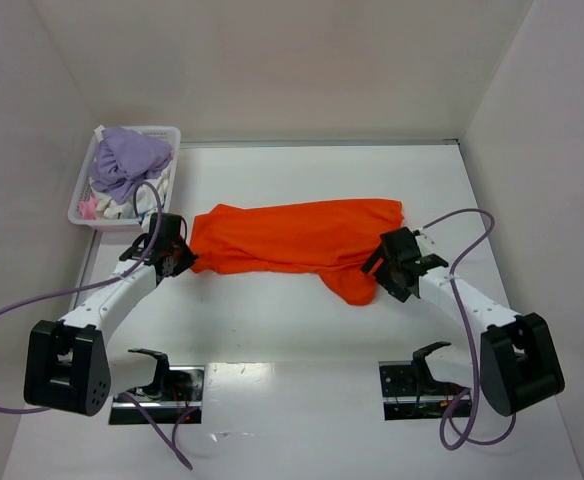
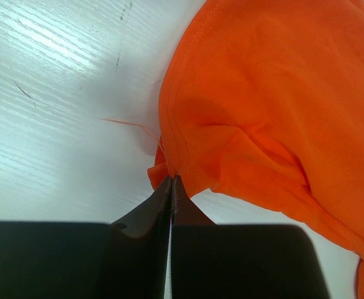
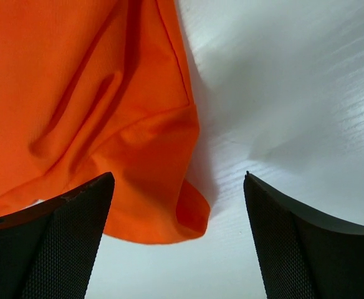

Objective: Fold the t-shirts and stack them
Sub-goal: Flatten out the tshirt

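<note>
An orange t-shirt (image 1: 297, 235) lies loosely bunched in the middle of the white table (image 1: 272, 330), drawn out as a long band from 9 o'clock to 3 o'clock in the top view. Its top edge is fairly straight, and a rounded lobe of cloth sags off its lower right corner towards 5 o'clock. The left gripper (image 1: 186, 257) sits at the shirt's 9 o'clock end. In the left wrist view its two dark fingers (image 2: 188, 215) are pressed flat together and pinch a small tuck of the stitched hem at their tips. The rest of the cloth fans away from that pinch towards 1 o'clock, and a loose orange thread trails over the table at 10 o'clock of it. The right gripper (image 1: 384, 268) is at the shirt's 4 o'clock corner, beside the sagging lobe. In the right wrist view its textured pads (image 3: 70, 243) stand wide apart and released. A hemmed fold of the shirt lies on the table between them, nearer the left-hand pad, and neither pad clamps it. A white lattice basket (image 1: 82, 215) sits at 10 o'clock of the shirt, in the far left corner of the table. It is heaped with a lavender garment (image 1: 130, 160) over some white and pink cloth.
</note>
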Controlling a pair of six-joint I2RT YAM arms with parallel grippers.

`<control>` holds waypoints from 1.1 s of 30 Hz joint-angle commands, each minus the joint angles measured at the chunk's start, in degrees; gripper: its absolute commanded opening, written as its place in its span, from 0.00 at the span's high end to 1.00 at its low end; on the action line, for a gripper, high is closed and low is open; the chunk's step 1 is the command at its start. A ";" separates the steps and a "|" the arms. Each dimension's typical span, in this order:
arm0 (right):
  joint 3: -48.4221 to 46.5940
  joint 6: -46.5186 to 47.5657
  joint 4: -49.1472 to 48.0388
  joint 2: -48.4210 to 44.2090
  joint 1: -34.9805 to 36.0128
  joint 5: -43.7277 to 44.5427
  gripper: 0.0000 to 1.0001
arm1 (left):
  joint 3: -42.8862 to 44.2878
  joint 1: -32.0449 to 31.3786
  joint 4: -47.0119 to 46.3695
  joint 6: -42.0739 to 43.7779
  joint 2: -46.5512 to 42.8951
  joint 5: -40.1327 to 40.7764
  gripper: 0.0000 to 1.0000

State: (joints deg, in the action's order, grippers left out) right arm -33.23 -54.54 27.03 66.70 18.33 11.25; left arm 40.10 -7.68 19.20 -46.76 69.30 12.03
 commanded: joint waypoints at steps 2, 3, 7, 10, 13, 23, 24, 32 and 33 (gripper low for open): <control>-3.33 -0.91 -0.31 2.39 -0.31 5.62 0.12 | -0.11 0.30 -1.45 -0.35 0.31 0.10 1.00; -3.33 -1.44 -0.83 3.26 -0.31 6.24 0.12 | -0.11 0.30 -1.45 -0.35 0.83 0.10 1.00; -3.33 -1.44 -2.15 6.69 -0.83 6.77 0.16 | -0.11 0.30 -1.45 -0.35 0.84 0.10 1.00; -3.33 -1.44 -3.55 7.92 -1.36 6.77 0.20 | -0.11 0.30 -1.97 -0.35 0.84 0.10 1.00; -3.33 -1.44 -4.96 7.92 -1.36 7.29 0.28 | -0.11 0.30 -1.97 -0.35 1.89 0.10 1.00; -3.33 -0.91 -8.48 9.68 -1.89 6.77 0.40 | -0.11 0.30 -1.97 0.18 1.89 0.10 1.00; -3.33 -0.91 -8.48 10.29 -1.89 6.77 0.40 | -0.11 0.30 -1.97 0.18 1.89 0.10 1.00; -3.33 -0.91 -10.33 10.82 -1.89 6.24 0.51 | -0.11 0.30 -1.97 0.18 1.89 0.10 1.00; -3.33 -0.91 -10.85 10.82 -1.89 6.24 0.54 | -0.11 0.30 -1.97 0.18 1.89 0.10 1.00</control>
State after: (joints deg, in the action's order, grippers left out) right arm -34.72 -55.20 19.25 77.10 16.82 16.27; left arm 40.10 -7.68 18.44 -46.70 70.87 12.03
